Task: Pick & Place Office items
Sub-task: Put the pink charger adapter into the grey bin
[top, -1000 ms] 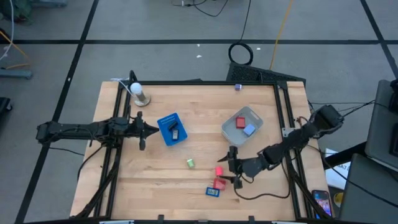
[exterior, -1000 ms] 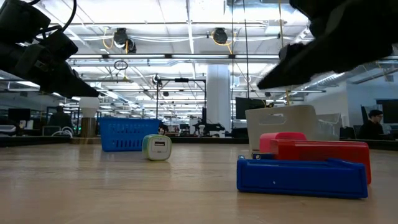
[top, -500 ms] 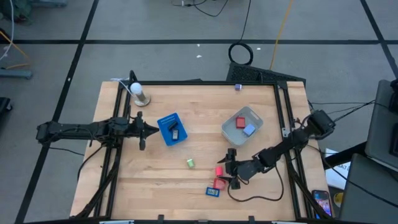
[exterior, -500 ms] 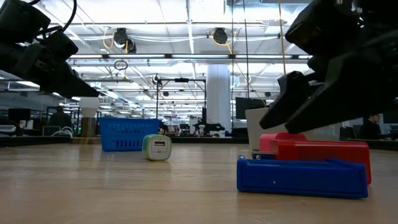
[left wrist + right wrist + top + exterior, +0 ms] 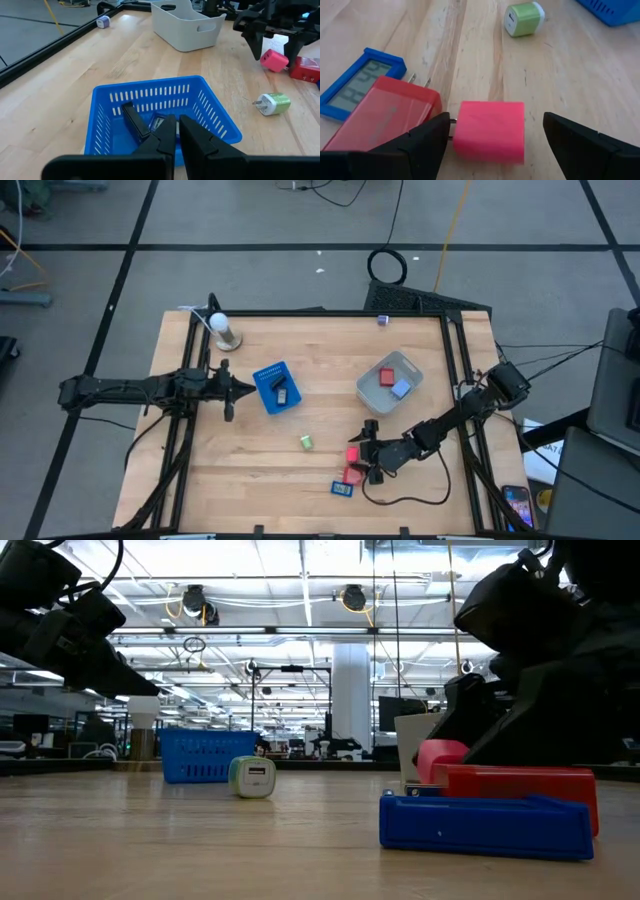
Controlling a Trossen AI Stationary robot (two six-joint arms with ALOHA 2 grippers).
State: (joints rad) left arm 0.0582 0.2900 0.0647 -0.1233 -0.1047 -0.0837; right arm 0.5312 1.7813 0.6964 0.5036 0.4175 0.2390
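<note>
Right gripper [image 5: 487, 137] low over counter [image 5: 320, 350], jaws wide, straddling pink-red plug block [image 5: 490, 131], not clamped. Larger red block [image 5: 380, 117] and blue display piece [image 5: 357, 82] just beside it; green plug [image 5: 522, 18] farther off. Left gripper [image 5: 177, 132] closed, empty, hovering over blue basket [image 5: 150, 92] holding dark flat pieces [image 5: 135, 120].

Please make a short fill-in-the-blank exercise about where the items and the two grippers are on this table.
1. The right gripper has its fingers on both sides of the ____ charger block.
2. The left gripper is shut above the blue ____.
3. The green charger lies on the ____.

Missing words: pink; basket; table
</note>
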